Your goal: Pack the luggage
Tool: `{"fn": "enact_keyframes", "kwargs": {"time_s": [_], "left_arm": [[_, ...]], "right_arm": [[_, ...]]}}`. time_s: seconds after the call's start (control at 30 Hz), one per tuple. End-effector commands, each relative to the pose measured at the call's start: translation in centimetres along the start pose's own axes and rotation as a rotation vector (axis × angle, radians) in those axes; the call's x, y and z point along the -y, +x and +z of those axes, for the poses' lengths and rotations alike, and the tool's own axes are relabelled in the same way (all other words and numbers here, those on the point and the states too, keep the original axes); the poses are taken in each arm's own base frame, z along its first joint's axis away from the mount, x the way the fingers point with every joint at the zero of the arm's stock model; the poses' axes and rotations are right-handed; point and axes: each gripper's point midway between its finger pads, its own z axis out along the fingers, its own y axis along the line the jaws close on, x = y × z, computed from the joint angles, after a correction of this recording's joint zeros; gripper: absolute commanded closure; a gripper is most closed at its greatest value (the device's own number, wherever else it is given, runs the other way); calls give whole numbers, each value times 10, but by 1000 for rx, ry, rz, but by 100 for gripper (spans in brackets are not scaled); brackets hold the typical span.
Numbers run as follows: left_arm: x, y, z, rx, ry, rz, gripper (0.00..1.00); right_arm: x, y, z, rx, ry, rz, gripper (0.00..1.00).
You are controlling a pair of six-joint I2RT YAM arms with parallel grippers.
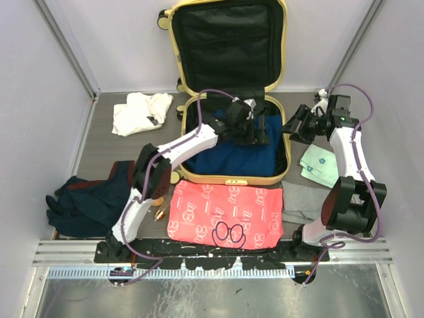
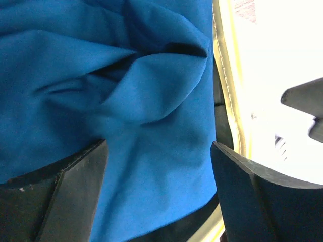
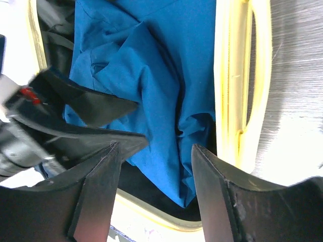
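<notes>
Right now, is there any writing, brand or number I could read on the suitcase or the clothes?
No text here can be read.
On the coral cloth: white printed shapes and a dark looped doodle, no legible words.
On the luggage: small dark marks on its front rim, too small to read.

The luggage (image 3: pixel 229 101) has a hard pale-yellow shell that looks like smooth plastic with a soft sheen, and its lining (image 1: pixel 225 40) is matt black fabric. The blue garment (image 2: pixel 151 75) is plain woven cloth, matt and deeply creased. On the left gripper (image 2: pixel 159 146) the fingers (image 2: pixel 55 201) are dull black, plastic or rubber by the look. The table (image 3: pixel 298 75) is grey with a fine brushed streak. The white cloth (image 1: pixel 140 111) looks soft and rumpled. The rail (image 1: pixel 66 252) is ribbed bare metal.
</notes>
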Motion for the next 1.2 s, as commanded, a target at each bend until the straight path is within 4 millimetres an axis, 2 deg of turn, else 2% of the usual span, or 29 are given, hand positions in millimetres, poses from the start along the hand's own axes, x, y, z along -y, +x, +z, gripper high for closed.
{"fn": "enact_keyframes", "kwargs": {"time_s": [0.0,0.13,0.17,0.2,0.3,0.43,0.57,0.63,0.7,0.8,1.0,1.1,1.17], "left_arm": [[21,-74,-85,142,152,161,16],[-27,-95,-115,172,40,262,16],[-41,-99,-120,171,-1,288,14],[-57,-99,-123,157,-55,303,8],[-100,-103,-128,102,-166,332,1],[-139,-98,-121,14,-240,354,1],[-145,-84,-107,-54,-209,384,0],[-154,-74,-97,-92,-215,375,3],[-164,-62,-91,-140,-234,363,9],[-171,-45,-89,-202,-232,342,24],[-152,-15,-106,-246,-175,333,60],[-162,-15,-117,-222,-240,285,67],[-175,-23,-124,-209,-286,233,62]], "right_arm": [[-25,1,1,11,14,-157,39],[-28,15,21,-13,121,-269,44],[-22,15,25,-14,164,-281,45],[-18,16,29,-16,200,-292,45],[-2,16,39,-27,300,-327,43],[12,23,57,-80,367,-359,42],[19,25,76,-132,378,-369,48],[22,21,83,-143,381,-380,52],[23,17,90,-149,380,-398,54],[24,13,100,-168,365,-430,58],[25,7,116,-205,337,-501,62],[28,14,116,-253,326,-524,62],[26,21,111,-279,309,-531,60]]}}
